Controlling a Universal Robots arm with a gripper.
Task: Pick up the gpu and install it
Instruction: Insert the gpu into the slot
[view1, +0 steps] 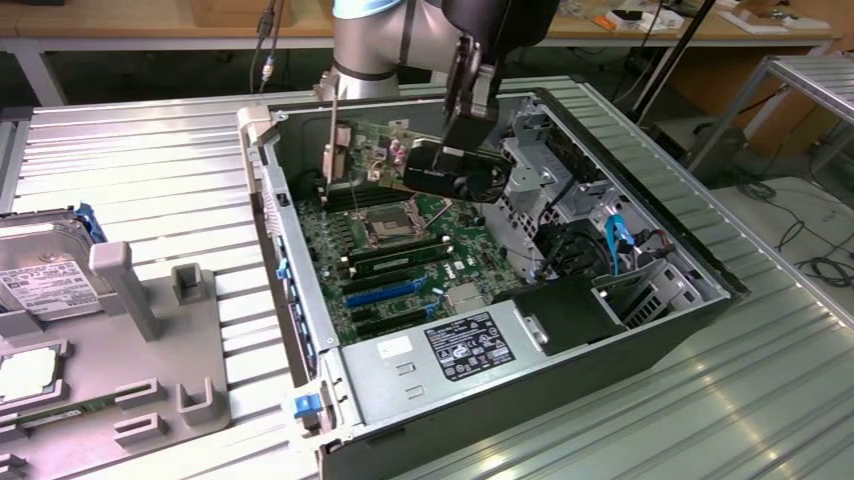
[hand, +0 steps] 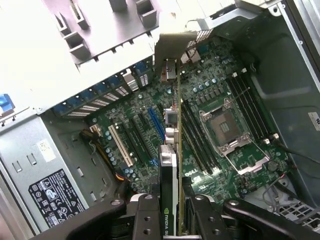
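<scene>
Currently | hand (hand: 171, 212): clamped on gpu (hand: 170, 160), card edge-on between its fingers | gpu: held above motherboard (hand: 220, 75) inside open PC case (view1: 287, 250), bracket end toward the case's slotted wall | case: lying mid counter (view1: 147, 170), far end under the arm

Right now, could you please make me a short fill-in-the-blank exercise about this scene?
The gripper holds the ____ edge-on over the motherboard.
The motherboard sits inside the open computer ____.
The hard drive lies at the exterior view's ____ edge.
Missing words: gpu, case, left.
</scene>
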